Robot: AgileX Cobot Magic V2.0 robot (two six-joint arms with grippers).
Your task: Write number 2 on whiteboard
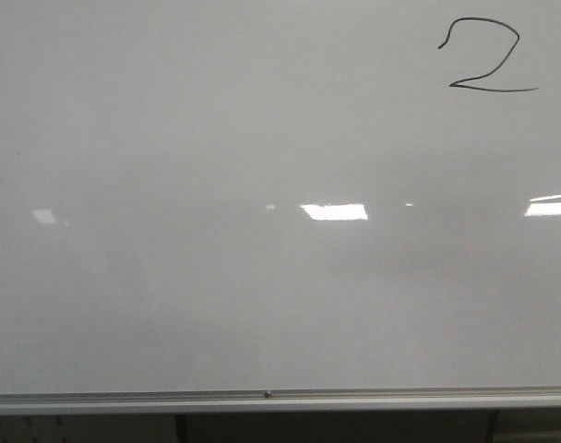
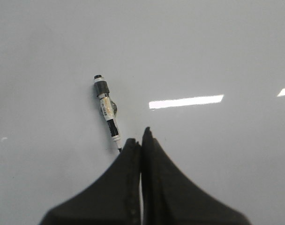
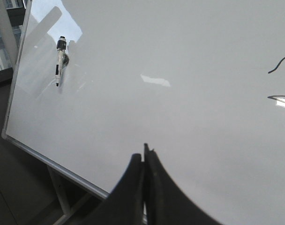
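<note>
Black number 2 (image 1: 483, 57) drawn at upper right of whiteboard (image 1: 216, 138), marker (image 2: 107, 111) lying on the board apart from both hands, left hand (image 2: 141, 140) clenched, right hand (image 3: 144, 157) clenched, both empty.

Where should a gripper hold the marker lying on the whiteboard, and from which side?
Probably the middle of the marker's barrel, coming straight down onto the whiteboard, jaws across its slim length. It lies flat, uncapped tip toward the shut left gripper, so avoid that inky end.
</note>
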